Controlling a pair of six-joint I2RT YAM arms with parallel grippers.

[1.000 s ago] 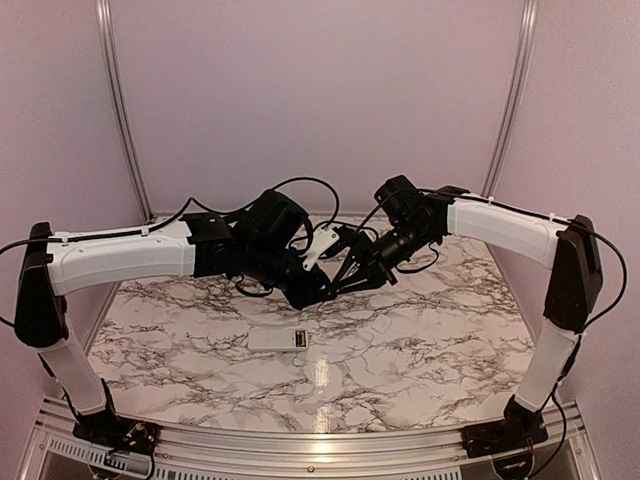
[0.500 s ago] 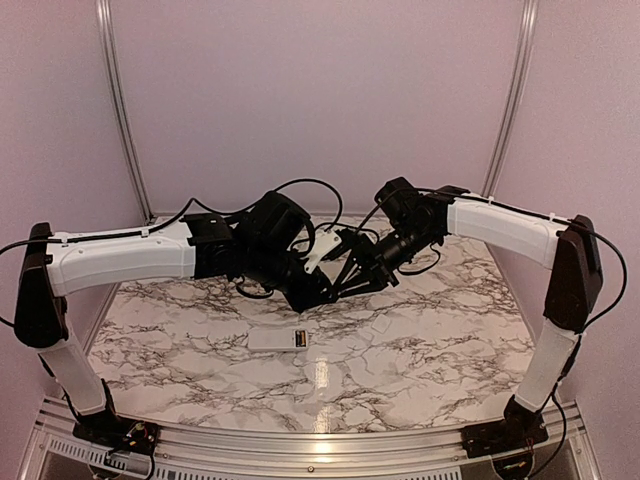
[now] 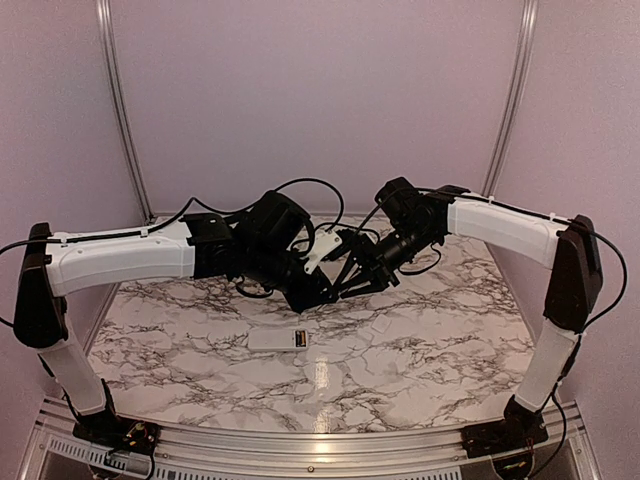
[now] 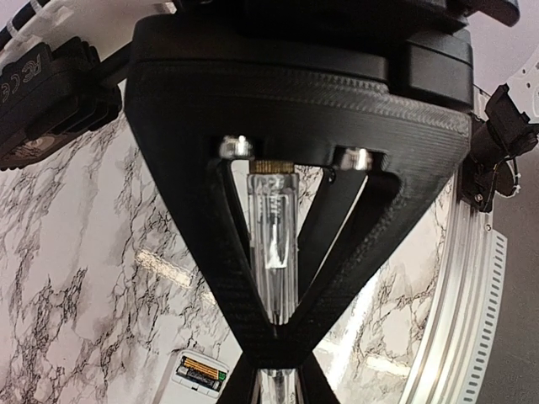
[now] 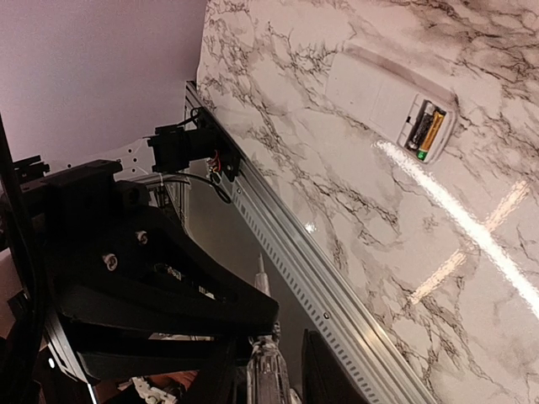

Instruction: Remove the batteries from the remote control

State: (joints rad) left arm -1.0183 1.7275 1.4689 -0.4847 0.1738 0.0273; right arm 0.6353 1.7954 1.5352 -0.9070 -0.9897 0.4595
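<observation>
The white remote control [image 3: 275, 340] lies flat on the marble table, its open compartment at the right end. Two batteries [image 4: 199, 370] sit side by side in it, also seen from the right wrist as the batteries [image 5: 427, 128] in the remote control [image 5: 379, 88]. Both arms meet in the air above and behind it. My left gripper [image 3: 322, 288] [image 4: 280, 370] is shut on a clear pen [image 4: 274, 244] with a spring inside. My right gripper [image 3: 346, 279] [image 5: 269, 383] stands open around the same pen [image 5: 268, 370], with a gap beside one finger.
An aluminium rail [image 5: 337, 295] runs along the table's near edge. The left arm's black wrist housing [image 5: 143, 286] fills the lower left of the right wrist view. Cables [image 3: 310, 190] loop above both wrists. Pale walls close the back and sides.
The right gripper's jaws have spread slightly wider around the pen. Both arms have stayed almost still, and the remote has not moved.
</observation>
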